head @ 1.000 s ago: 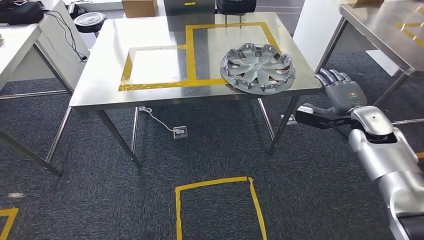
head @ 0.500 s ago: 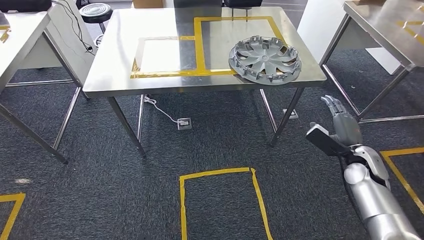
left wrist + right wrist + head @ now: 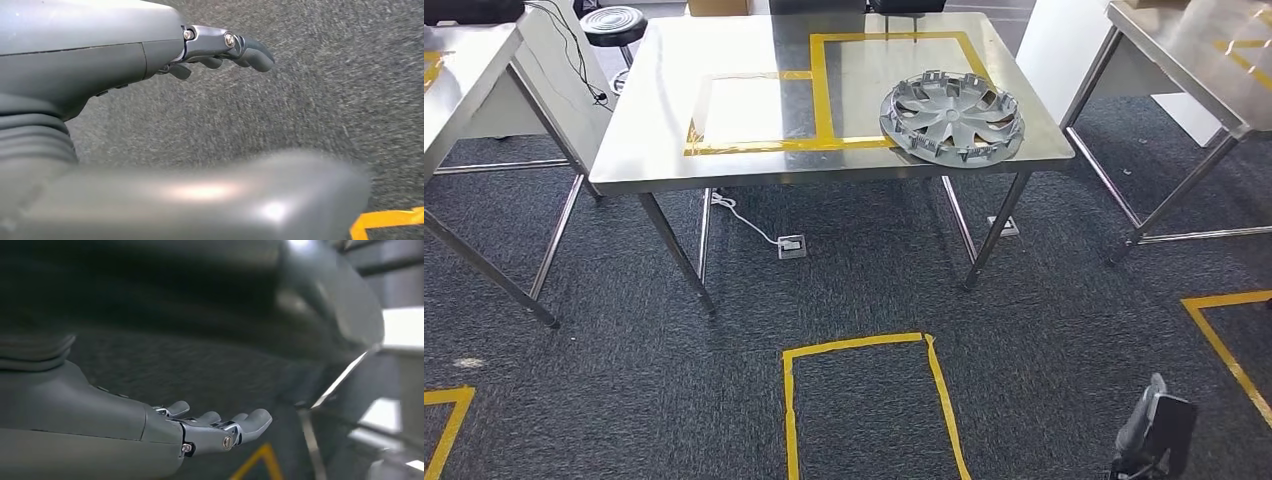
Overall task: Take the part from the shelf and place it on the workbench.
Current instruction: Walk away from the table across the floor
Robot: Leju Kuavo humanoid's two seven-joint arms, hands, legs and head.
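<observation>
Silver wheel cover (image 3: 952, 116) rests on workbench (image 3: 654, 150), right near corner (placement judged done) | left hand (image 3: 220, 47) empty, fingers apart | right hand (image 3: 215, 427) likewise | nothing left.

Looks like I'm in a workshop/test lab: steel workbench (image 3: 724, 170) ahead, yellow floor tape (image 3: 864, 345) on dark carpet (image 3: 624, 380).
</observation>
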